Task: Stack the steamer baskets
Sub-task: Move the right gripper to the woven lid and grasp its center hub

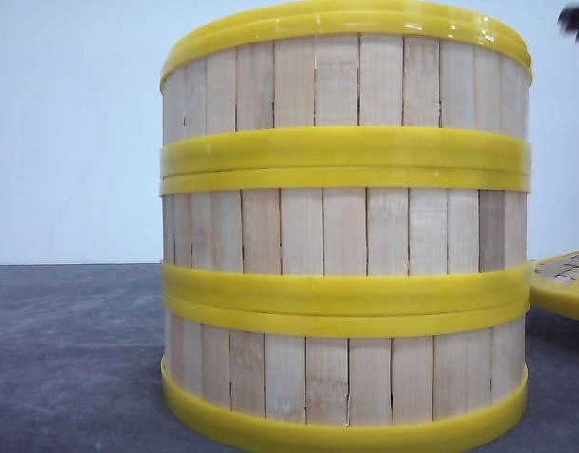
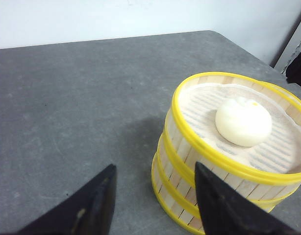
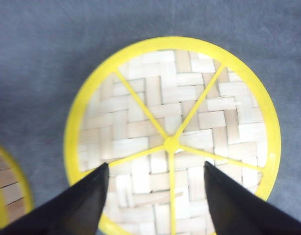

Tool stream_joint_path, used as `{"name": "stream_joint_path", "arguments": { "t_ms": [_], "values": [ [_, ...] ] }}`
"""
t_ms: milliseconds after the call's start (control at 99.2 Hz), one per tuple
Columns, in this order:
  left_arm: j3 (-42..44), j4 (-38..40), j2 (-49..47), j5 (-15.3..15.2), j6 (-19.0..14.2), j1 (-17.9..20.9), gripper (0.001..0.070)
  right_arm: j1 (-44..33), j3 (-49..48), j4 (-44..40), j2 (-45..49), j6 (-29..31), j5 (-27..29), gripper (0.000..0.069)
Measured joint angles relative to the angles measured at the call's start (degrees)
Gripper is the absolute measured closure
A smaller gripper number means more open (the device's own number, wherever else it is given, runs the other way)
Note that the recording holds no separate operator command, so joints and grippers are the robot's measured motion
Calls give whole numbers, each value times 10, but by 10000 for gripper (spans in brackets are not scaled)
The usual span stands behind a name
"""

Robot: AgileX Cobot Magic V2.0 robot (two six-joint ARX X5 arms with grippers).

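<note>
All three steamer baskets [image 1: 344,231] stand in one stack on the bench [image 2: 67,98], a white bun [image 2: 243,121] in the top one, so the stacking looks done. The lid [image 3: 172,137] lies beside the stack, uncovered. The left gripper [image 2: 153,205] hangs with jaws open and empty near the stack; the right gripper [image 3: 155,205] hovers, jaws open, above the lid.

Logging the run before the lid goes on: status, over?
Left gripper open, empty, beside stack. Right gripper open above the lid. Three steamer baskets stacked, bun in top one. Nothing in the way.
</note>
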Motion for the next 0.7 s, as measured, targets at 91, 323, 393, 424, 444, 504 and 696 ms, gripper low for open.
{"name": "stream_joint_path", "arguments": {
  "t_ms": [91, 323, 393, 424, 444, 504, 696],
  "values": [
    [0, 0, 0, 0, 1, 0, 411, 0, 0, 3, 27, -1, 4, 358],
    [0, -3, 0, 0, 1, 0, 411, 0, 0, 3, 81, -2, 4, 431],
    [0, -3, 0, 0, 1, 0, 411, -3, 0, 0, 92, -2, 4, 439],
    [0, -3, 0, 0, 1, 0, 411, -5, 0, -3, 97, -2, 4, 441],
    [0, -4, 0, 0, 1, 0, 411, -5, 0, -5, 101, -2, 4, 441],
    [0, -5, 0, 0, 1, 0, 411, -10, 0, -11, 114, -2, 4, 443],
    [0, -8, 0, 0, 1, 0, 411, -31, 0, -7, 125, -3, 4, 450]
  ]
}}
